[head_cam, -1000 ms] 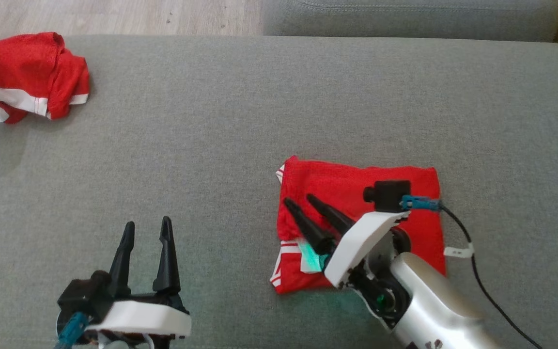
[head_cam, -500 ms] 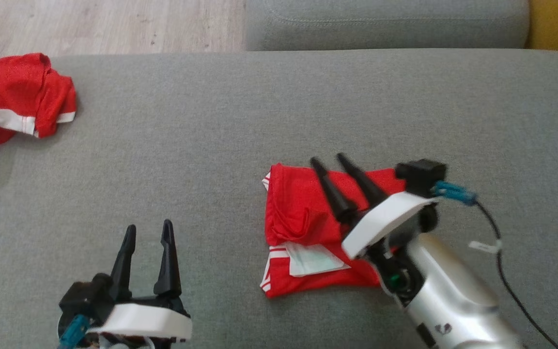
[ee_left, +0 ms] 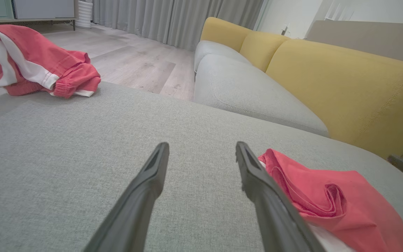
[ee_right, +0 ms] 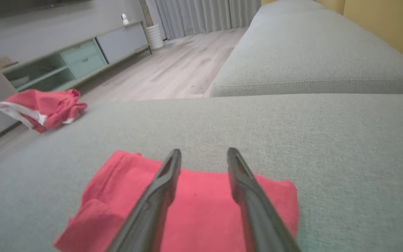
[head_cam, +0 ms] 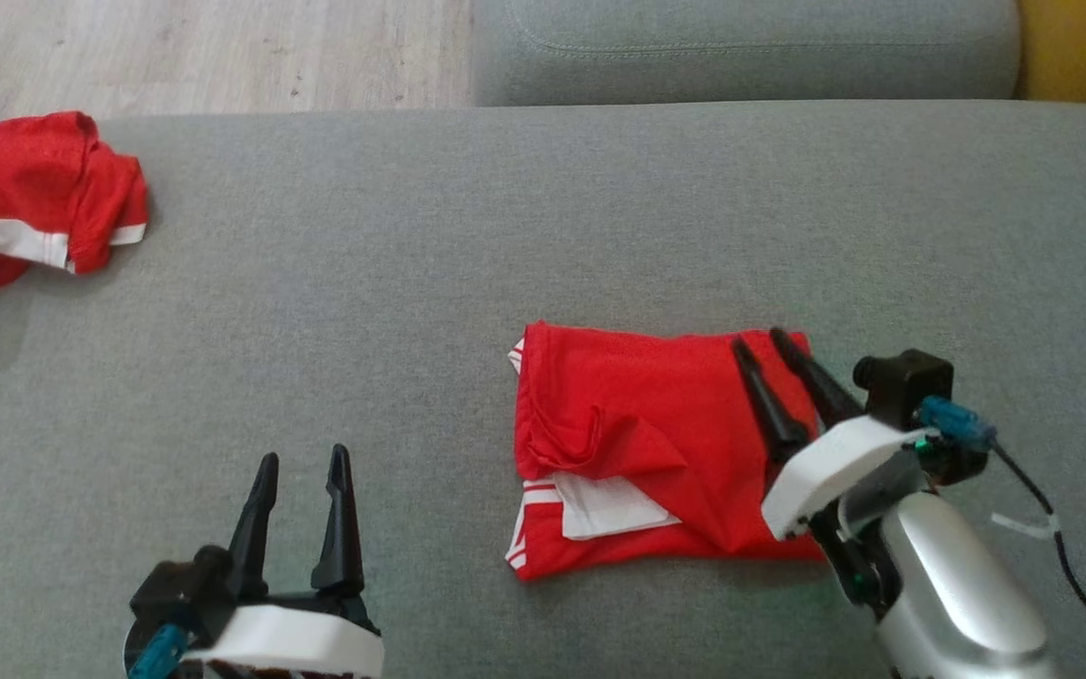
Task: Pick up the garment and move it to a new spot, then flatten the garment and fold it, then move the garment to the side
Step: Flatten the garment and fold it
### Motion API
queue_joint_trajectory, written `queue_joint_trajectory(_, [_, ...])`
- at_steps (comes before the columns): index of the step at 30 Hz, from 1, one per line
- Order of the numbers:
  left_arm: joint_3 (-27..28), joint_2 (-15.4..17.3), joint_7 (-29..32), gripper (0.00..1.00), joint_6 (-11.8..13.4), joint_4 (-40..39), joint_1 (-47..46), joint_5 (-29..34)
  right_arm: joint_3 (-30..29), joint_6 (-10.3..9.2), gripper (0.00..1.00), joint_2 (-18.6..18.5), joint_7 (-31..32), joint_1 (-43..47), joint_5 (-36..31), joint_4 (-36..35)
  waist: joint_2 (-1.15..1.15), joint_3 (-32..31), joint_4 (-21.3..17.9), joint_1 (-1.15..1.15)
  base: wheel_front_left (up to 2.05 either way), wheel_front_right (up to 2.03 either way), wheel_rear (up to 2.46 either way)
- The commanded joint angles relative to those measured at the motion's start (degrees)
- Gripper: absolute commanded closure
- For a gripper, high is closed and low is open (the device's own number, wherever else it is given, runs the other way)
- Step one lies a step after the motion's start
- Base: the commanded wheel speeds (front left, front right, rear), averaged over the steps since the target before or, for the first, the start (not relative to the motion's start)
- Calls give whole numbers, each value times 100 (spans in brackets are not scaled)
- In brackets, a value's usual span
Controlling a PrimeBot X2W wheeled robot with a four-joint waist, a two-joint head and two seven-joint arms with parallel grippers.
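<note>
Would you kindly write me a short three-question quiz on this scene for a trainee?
1. True or false: the left gripper rests on the folded garment.
2. Where on the cushion does the crumpled garment lie? A far left edge; B centre; C far right edge.
3. Which gripper's fingers are over the folded garment?
Key: 1 false, it is over bare cushion; 2 A; 3 the right gripper.

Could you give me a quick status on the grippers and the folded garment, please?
Left gripper open, clear of cloth. Right gripper open over folded garment, at its right edge, holding nothing. Second red garment far left, no obstruction.
</note>
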Motion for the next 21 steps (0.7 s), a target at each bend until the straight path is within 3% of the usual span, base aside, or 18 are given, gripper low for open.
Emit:
queue_joint_trajectory(1, [165,84,-12,0,17,-169,-155,4,104,21,100,-36,17,-70,-141,-194,0,10,26,0,0,0,0])
queue_joint_trajectory(11, [154,128,14,0,36,-159,-201,3,840,21,100,-398,291,-100,-443,384,0,53,245,0,0,0,0])
queue_joint_trajectory(21, [174,163,3,0,64,-161,-198,-22,2335,21,100,-315,29,-335,362,776,0,19,386,0,0,0,0])
